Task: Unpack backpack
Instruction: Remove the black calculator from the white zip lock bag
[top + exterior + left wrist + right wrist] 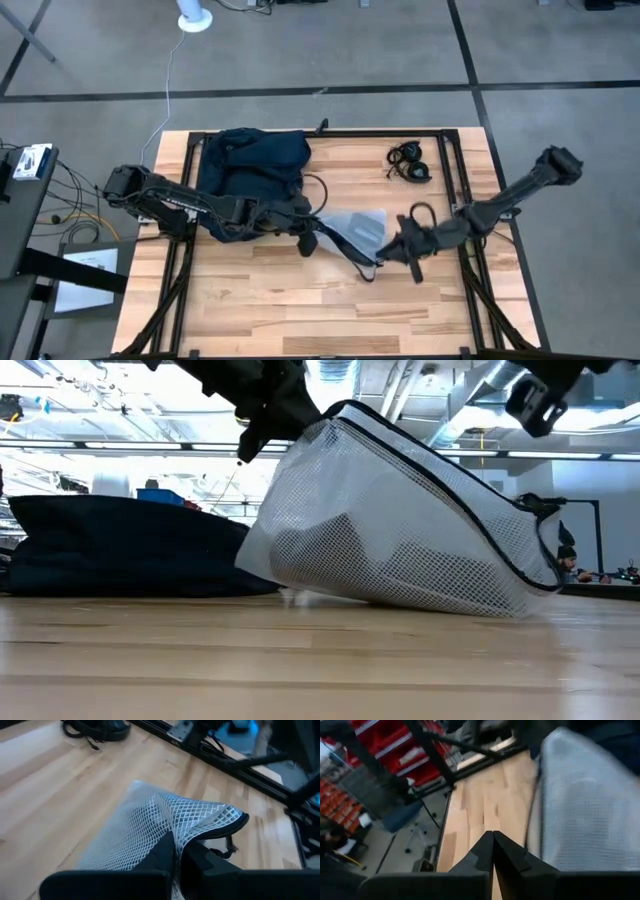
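A white mesh pouch (358,232) with dark edging lies mid-table on the wooden table (300,310). Black coiled headphones or cables (410,163) sit at the far right. A white round base (195,17) stands on the floor beyond.

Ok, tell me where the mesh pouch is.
High view: the mesh pouch lies mid-table, right of the backpack, pinched by the left gripper.
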